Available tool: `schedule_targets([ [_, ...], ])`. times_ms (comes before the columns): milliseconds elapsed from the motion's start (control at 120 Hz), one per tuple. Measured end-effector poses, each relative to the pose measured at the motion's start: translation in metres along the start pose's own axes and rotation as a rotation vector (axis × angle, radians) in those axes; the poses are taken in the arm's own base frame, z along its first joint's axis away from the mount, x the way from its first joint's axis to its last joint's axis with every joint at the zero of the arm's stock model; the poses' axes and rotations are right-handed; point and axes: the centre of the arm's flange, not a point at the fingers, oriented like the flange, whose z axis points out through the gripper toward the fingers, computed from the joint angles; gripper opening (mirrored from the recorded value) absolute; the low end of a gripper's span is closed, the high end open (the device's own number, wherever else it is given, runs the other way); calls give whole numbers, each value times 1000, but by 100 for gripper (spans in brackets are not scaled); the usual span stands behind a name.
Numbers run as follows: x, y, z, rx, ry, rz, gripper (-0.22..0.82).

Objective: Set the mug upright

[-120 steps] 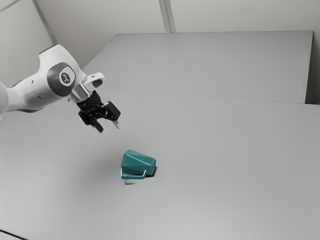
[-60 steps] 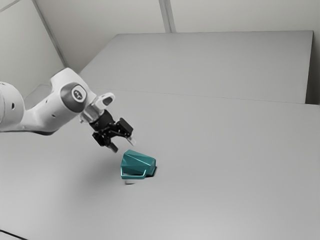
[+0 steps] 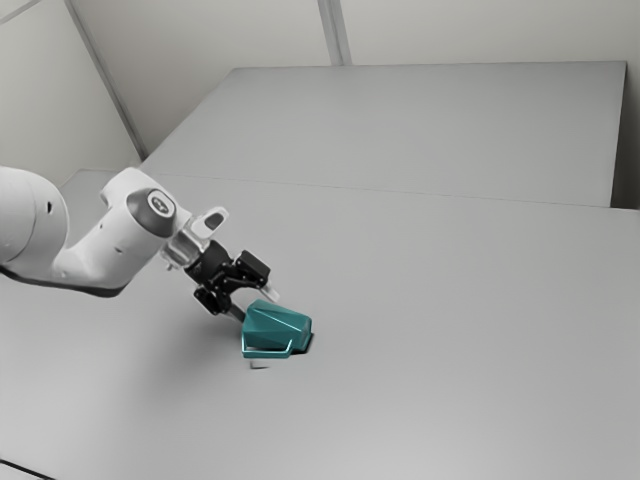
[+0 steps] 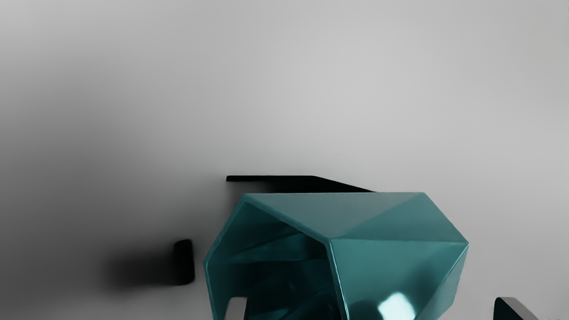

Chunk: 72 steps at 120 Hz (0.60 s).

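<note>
- Gripper [image 3: 255, 304]: black, two fingers, tilted down over the mug; fingers apart, not clamped. Wrist view: one fingertip [image 4: 236, 309] overlaps mug's mouth, other fingertip [image 4: 511, 310] out past its closed end. Inside mouth or just above it, can't tell; contact also unclear.
- Mug [image 3: 280, 328]: on its side on the table, right by the gripper. Mouth [image 4: 275, 262] faces exterior view's left, closed end the exterior view's right. Not upright.
- Handle [image 3: 268, 353]: on the mug's side nearer the exterior camera, angular loop.
- Arm [image 3: 95, 255]: white with gray parts, comes in from exterior view's left.
- Table [image 3: 430, 350]: around and under the mug, plain gray, smooth, matte look.
- Dark strip [image 4: 284, 184]: flat, shadow-like, along one side of mug. Dark patch [image 4: 184, 262]: rounded, soft trail, near the mouth.
- Gray panel [image 3: 420, 130]: behind table, well apart from mug; thin seam where they meet. Pale wall [image 3: 450, 30] beyond, with a gray vertical strip [image 3: 335, 32].
- Black line [image 3: 25, 469]: thin, exterior view's lower left corner, well apart from mug.
- Mug make: teal, glossy, flat facets, crisp edges, bright highlight; hollow, darker inside, rim many-sided. Material can't tell.
</note>
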Motion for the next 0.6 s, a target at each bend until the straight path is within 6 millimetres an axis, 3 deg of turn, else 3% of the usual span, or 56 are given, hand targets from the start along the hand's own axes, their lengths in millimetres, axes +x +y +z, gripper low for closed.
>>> schedule_targets([
  [200, 0, -18, 6, -69, 14, -12, 57],
  [600, 1, -14, 10, -144, 36, 57, 34],
])
